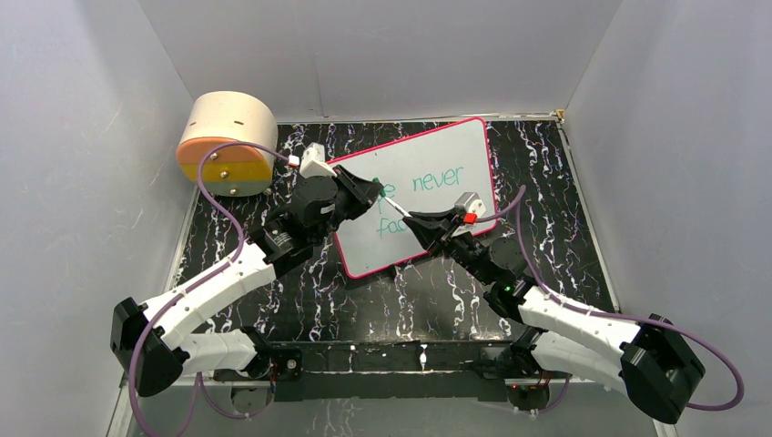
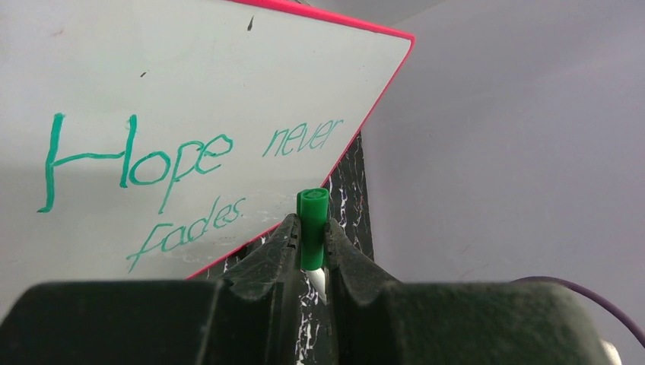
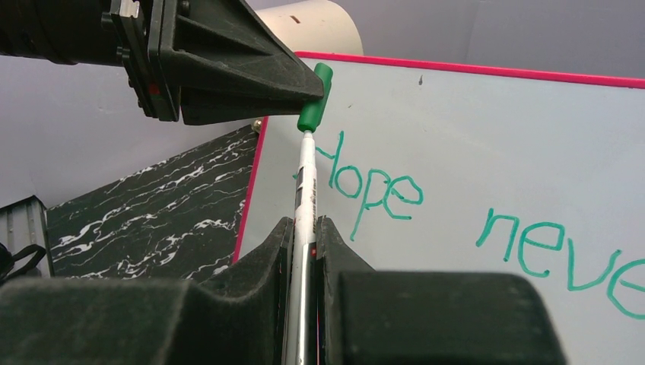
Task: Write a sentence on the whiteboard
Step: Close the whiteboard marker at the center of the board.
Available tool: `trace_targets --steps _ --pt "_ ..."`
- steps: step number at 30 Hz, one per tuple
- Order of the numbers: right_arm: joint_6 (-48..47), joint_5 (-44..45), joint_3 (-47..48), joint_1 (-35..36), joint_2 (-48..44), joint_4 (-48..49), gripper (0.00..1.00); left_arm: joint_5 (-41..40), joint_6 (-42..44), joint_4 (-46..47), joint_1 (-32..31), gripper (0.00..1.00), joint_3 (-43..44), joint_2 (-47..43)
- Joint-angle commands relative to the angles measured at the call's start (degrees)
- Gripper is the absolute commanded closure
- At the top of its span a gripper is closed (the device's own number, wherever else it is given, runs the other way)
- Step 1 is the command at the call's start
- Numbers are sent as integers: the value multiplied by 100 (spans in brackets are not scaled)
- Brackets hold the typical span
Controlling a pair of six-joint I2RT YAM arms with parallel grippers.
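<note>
The green cap (image 2: 312, 204) is pinched tight in the left tool (image 2: 312, 226). The pen (image 3: 306, 186) is gripped in the right tool (image 3: 304, 226), its long body pointed straight into the cap. The finished sentence (image 2: 163, 163) is seen on the whiteboard (image 1: 464, 146), propped up behind both tools.

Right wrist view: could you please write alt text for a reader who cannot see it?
The right gripper clamps a white pen pointing up, its tip in a green cap pinched by the left gripper. Behind is the pink-rimmed whiteboard with teal handwriting reading "Hope neve", cut off at the frame edge, and a black marbled table at left.
</note>
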Motion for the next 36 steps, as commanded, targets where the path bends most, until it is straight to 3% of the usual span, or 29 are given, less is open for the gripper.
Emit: trace_targets --steps 1,27,36 --pt "30 280 11 3 -61 485 100 49 -56 203 29 100 -12 -45" --pt "45 588 -125 1 -202 778 100 311 -223 369 31 100 -130 16" --pt "62 637 -170 -2 68 1409 100 721 -574 530 22 100 -159 67"
